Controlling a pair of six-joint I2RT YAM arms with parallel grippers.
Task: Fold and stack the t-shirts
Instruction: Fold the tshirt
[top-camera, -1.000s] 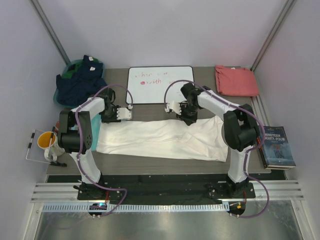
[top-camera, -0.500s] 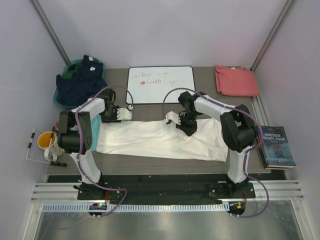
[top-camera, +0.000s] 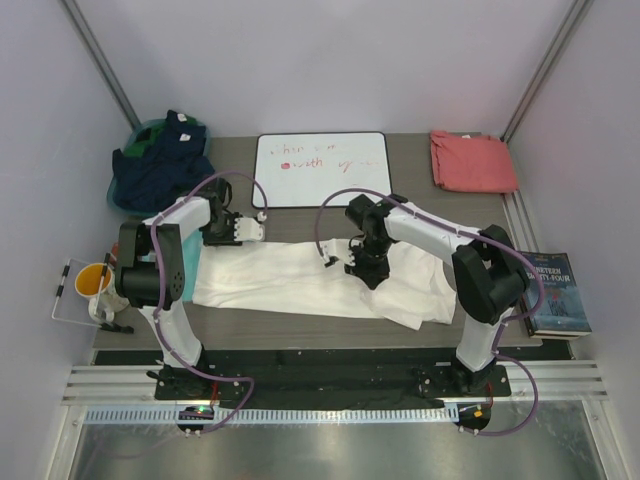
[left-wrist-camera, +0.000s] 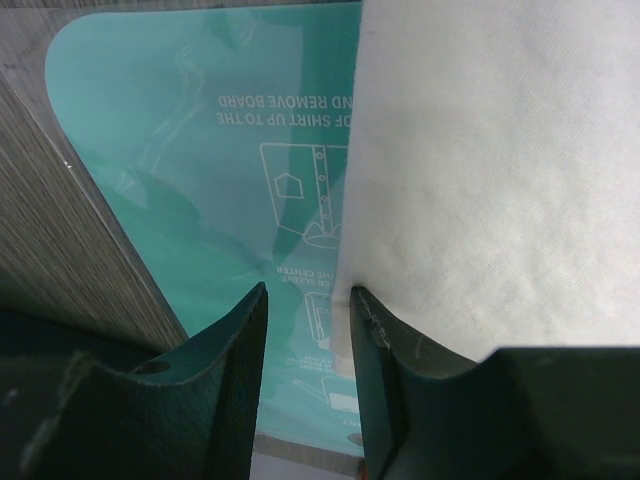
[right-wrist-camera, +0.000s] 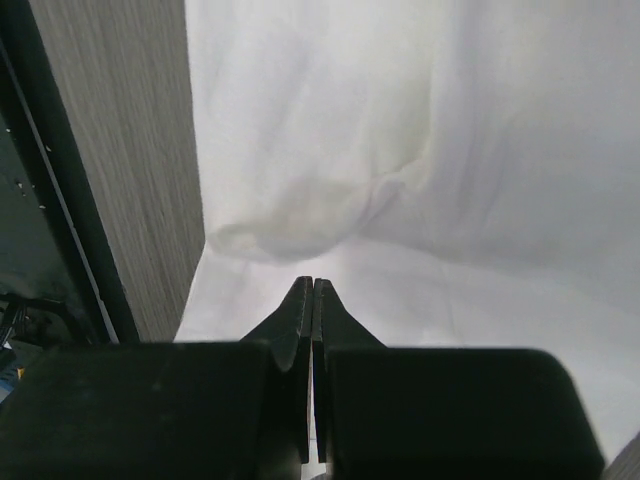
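The cream-white t-shirt lies spread across the middle of the table, with its right part bunched and folded over. It fills the right wrist view. My right gripper is over the shirt's middle, and in the right wrist view its jaws are closed with the cloth pulled along. My left gripper is at the shirt's far left edge. In the left wrist view it is open, with the shirt's edge against one finger. The salmon-red t-shirt lies folded at the back right.
A teal board lies under the shirt's left end. A whiteboard lies at the back centre. A pile of dark blue clothes is at the back left, a yellow cup at the left and a book at the right.
My right gripper has moved toward the near side and slightly left, dragging the shirt's right part over itself. The left gripper has stayed in place.
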